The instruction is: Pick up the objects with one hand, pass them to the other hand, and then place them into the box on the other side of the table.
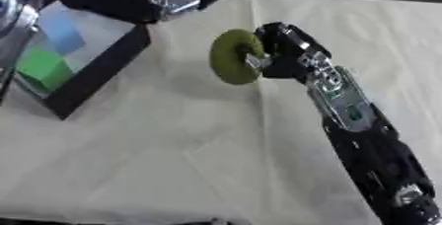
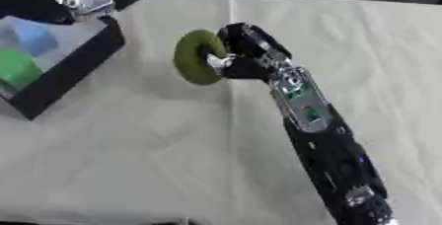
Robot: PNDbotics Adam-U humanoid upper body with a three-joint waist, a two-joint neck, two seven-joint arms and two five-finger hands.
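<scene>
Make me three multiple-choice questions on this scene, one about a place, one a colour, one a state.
1. Where is the black-walled box?
A. the table's left side
B. the right edge
C. the middle

2. What colour is the ball?
A. red
B. olive green
C. white

3. What is the right hand doing?
A. resting open
B. pressing the box
C. gripping the ball

Key: 1 A, it sits at the views' left. 2 B, it reads olive green in both views. 3 C, its fingers curl round the ball above the cream cloth.

Olive-green ball is held above the table, pinched in the right hand point(image 1: 280, 51); black-walled box point(image 1: 91, 73) at far left holds a blue block point(image 1: 67, 34) and a green block point(image 1: 43, 68).
</scene>
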